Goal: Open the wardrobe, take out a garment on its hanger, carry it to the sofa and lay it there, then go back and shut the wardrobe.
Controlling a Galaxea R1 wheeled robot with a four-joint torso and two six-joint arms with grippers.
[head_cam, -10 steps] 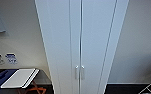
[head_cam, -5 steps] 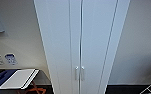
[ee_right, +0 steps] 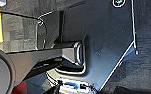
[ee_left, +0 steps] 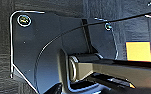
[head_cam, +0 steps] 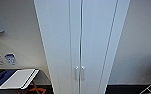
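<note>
Framing is shifted slightly since the earlier head frames; camera motion is assumed, nothing in the scene is displaced. Head view: wardrobe (head_cam: 81, 45) is centred, both doors shut, contents hidden, handles (head_cam: 79, 73) side by side at the seam. Risk: the wrong handle could be caught, given that closeness. Wrist views: dark carpet is seen below; tool state cannot be told for either arm.

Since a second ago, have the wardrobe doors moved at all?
No. The wardrobe doors remain shut, both handles side by side at the centre seam, unchanged against the wall behind.
</note>
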